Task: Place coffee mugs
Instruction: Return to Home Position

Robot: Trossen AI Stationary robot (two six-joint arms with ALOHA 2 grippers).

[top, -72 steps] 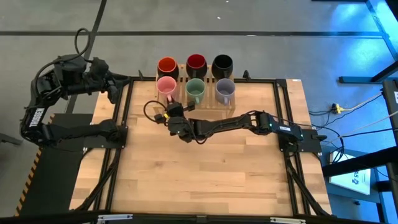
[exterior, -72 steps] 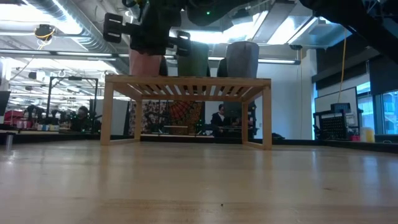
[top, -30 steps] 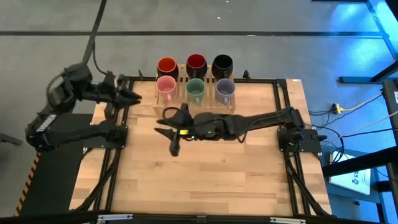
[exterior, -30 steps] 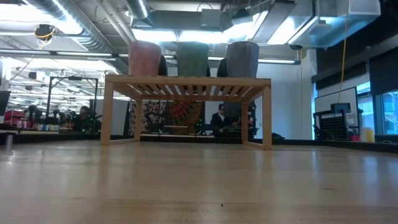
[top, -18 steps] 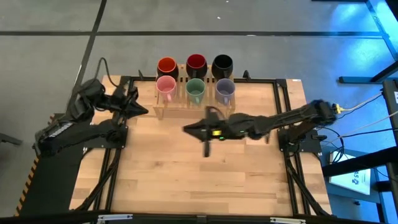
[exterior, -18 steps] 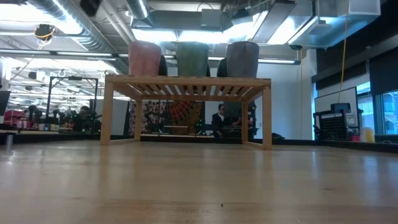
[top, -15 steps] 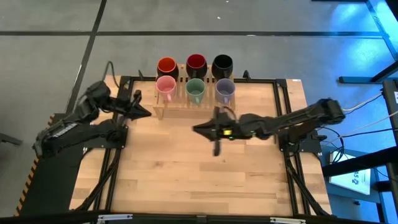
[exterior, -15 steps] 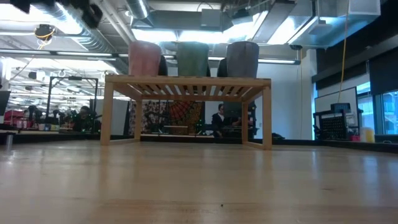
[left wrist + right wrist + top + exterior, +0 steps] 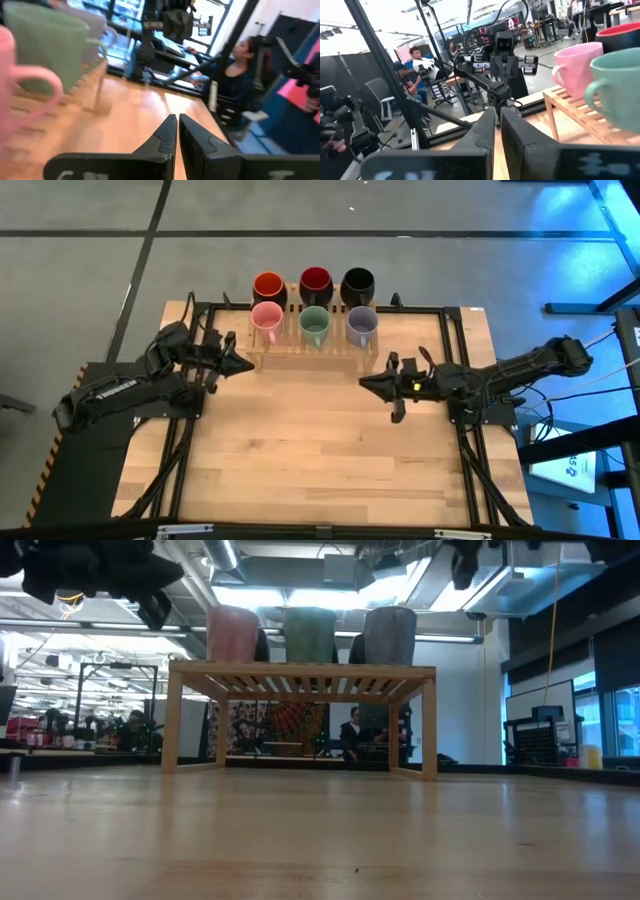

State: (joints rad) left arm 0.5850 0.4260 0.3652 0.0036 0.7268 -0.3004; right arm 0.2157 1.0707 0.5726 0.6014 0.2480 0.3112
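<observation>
Six coffee mugs stand upright in two rows on a low slatted wooden rack (image 9: pixel 305 358) at the table's far middle. Orange (image 9: pixel 268 283), dark red (image 9: pixel 315 279) and black (image 9: pixel 357 280) are behind. Pink (image 9: pixel 266 316), green (image 9: pixel 314 323) and lavender (image 9: pixel 361 322) are in front. My left gripper (image 9: pixel 243 365) is shut and holds nothing, just left of the rack, pointing toward the table's right edge. My right gripper (image 9: pixel 366 383) is shut and holds nothing, right of the rack's near corner, pointing left. In the left wrist view the pink mug (image 9: pixel 20 85) and green mug (image 9: pixel 47 37) show close by.
The bare wooden tabletop (image 9: pixel 320 450) lies open on the near side of the rack. A black frame rail (image 9: pixel 462 430) runs along the table's sides. The low view shows the rack's legs (image 9: pixel 172 720) with room under it. People sit in the room beyond (image 9: pixel 240 70).
My right gripper has drawn back from near the pink mug toward the table's right edge and has shut. My left gripper has come from above the table's far left corner toward the rack's left end, lower, and has shut. The mugs have stayed put.
</observation>
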